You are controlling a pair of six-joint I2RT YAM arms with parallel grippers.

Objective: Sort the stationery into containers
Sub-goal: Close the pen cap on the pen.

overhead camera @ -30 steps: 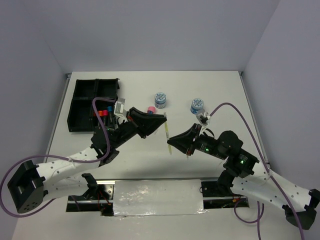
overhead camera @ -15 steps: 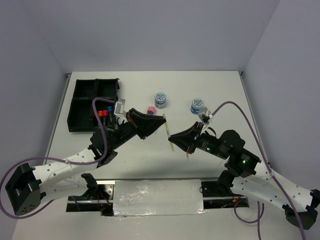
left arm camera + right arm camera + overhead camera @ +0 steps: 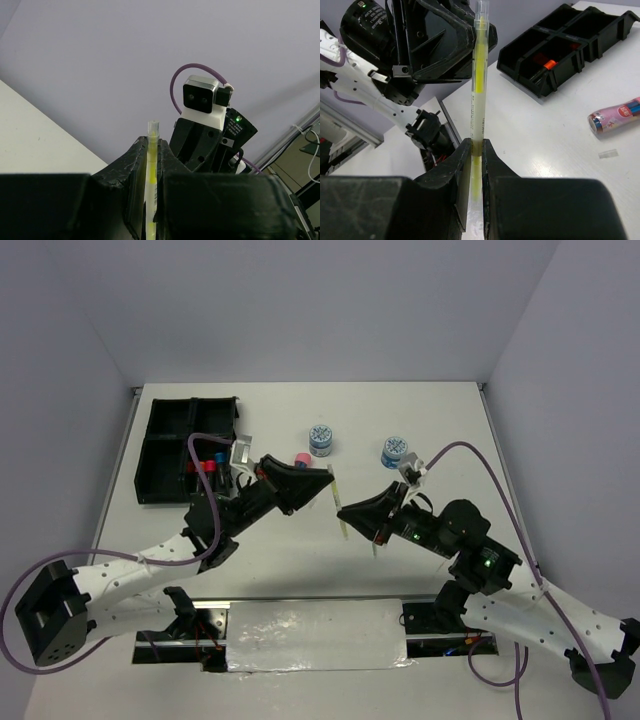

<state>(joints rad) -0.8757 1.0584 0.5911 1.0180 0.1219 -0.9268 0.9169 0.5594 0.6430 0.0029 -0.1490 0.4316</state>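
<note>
A thin yellow-green pen (image 3: 336,505) hangs in the air above the table's middle, held by both grippers at once. My left gripper (image 3: 329,481) is shut on its upper end, and the pen (image 3: 152,165) runs between the jaws with only the tip poking past them. My right gripper (image 3: 343,512) is shut on the same pen (image 3: 479,85) lower down, with the left gripper close behind it. The black organiser tray (image 3: 150,440) lies at the far left, with red- and orange-capped markers (image 3: 207,466) in one compartment.
A pink tube (image 3: 301,459) lies on the table just behind the left gripper. Two round blue-white tubs (image 3: 320,438) (image 3: 395,451) stand further back. A small pale square (image 3: 608,154) lies near the pink tube (image 3: 615,115). The tray's wall (image 3: 560,55) shows in the right wrist view.
The right gripper and the pen have edged slightly away from the near edge. Both grips on the pen are unchanged.
</note>
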